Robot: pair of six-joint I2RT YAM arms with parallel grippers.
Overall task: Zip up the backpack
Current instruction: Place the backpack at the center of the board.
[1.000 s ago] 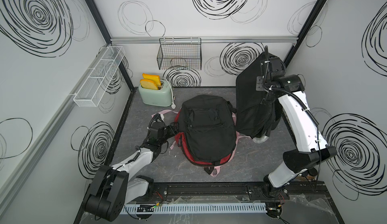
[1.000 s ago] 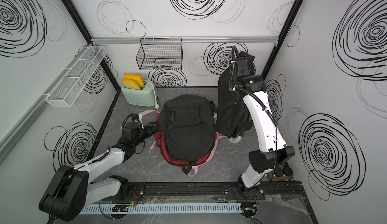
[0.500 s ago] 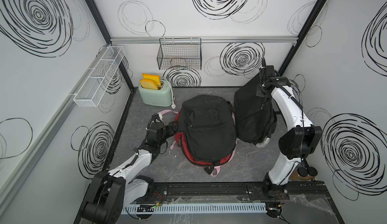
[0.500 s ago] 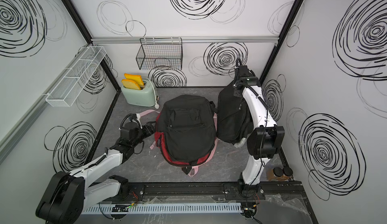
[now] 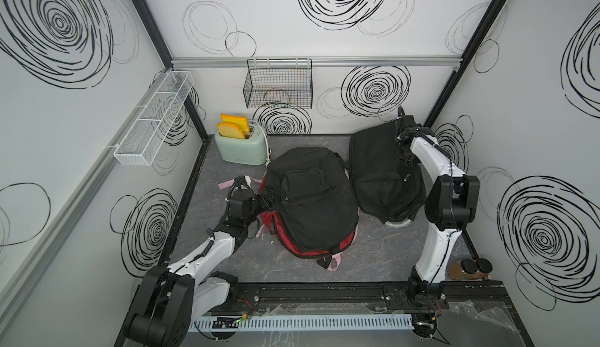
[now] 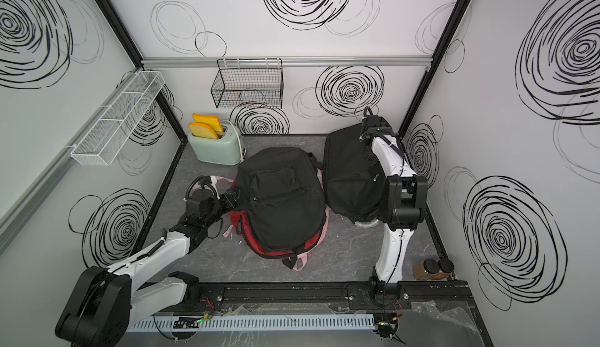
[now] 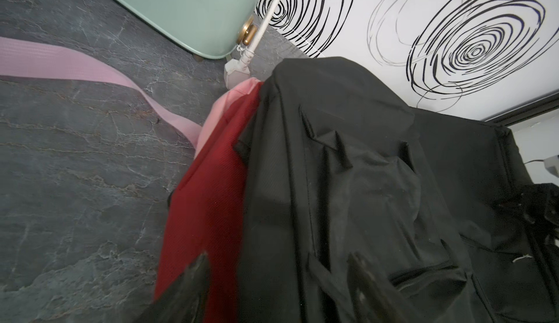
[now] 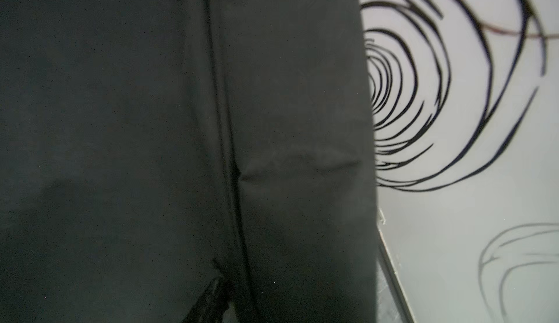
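Note:
A black backpack (image 5: 311, 196) (image 6: 279, 196) lies in the middle of the table on top of a red backpack (image 5: 305, 251) (image 7: 211, 200). My left gripper (image 5: 266, 199) (image 7: 278, 264) is open at its left side, one finger over the red fabric and one over the black. A second black backpack (image 5: 380, 173) (image 6: 350, 173) lies at the right, next to the middle one. My right gripper (image 5: 400, 134) is at its top edge. In the right wrist view black fabric (image 8: 121, 125) fills most of the frame and only one finger (image 8: 211, 300) shows.
A mint toaster (image 5: 242, 149) with two toast slices stands at the back left, its white cord (image 7: 260, 28) near the backpacks. Pink straps (image 7: 75, 67) trail across the table. A black wire basket (image 5: 277, 87) and a white mesh shelf (image 5: 156, 121) hang on the walls. Dark-lidded jars (image 5: 470, 267) sit at the front right.
The right arm has come down and folded back toward the corner. The right black backpack, held up before, now rests on the table. The left arm has hardly moved.

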